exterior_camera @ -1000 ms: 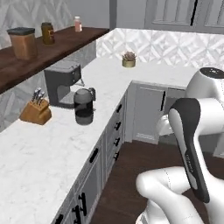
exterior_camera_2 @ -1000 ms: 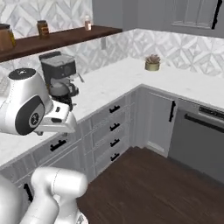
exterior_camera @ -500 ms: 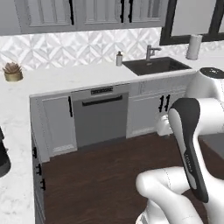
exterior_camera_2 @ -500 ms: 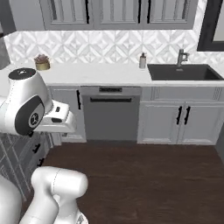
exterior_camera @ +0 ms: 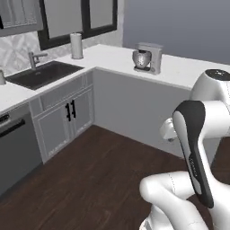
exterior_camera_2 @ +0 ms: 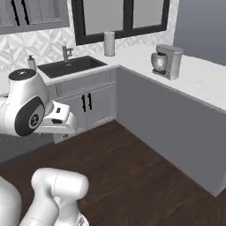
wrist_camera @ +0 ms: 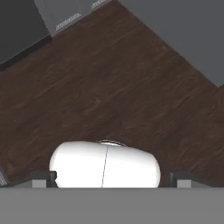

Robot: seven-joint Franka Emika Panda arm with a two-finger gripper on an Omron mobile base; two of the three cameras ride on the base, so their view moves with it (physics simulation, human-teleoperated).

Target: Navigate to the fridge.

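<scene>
The fridge is out of view. My arm is folded close over the base, and the hand (exterior_camera: pixel 167 130) (exterior_camera_2: pixel 61 122) is held low and pointing down. In the hand view my gripper (wrist_camera: pixel 112 179) looks at the dark wood floor (wrist_camera: pixel 113 83). Its two dark fingertips (wrist_camera: pixel 44 177) stand far apart at the bottom corners, open, with nothing between them.
A black sink (exterior_camera: pixel 42 74) (exterior_camera_2: pixel 70 66) sits in the white counter under a dark window. A paper towel roll (exterior_camera: pixel 76 45) and a grey stand mixer (exterior_camera: pixel 146 57) (exterior_camera_2: pixel 167 61) stand on the counter, which turns into a grey-sided run (exterior_camera_2: pixel 176 119). The dishwasher (exterior_camera: pixel 13 148) is at left.
The whole scene has swept leftward as the base turns right: first coffee maker corner, then dishwasher and sink, now sink corner and mixer counter. The arm's pose is unchanged.
</scene>
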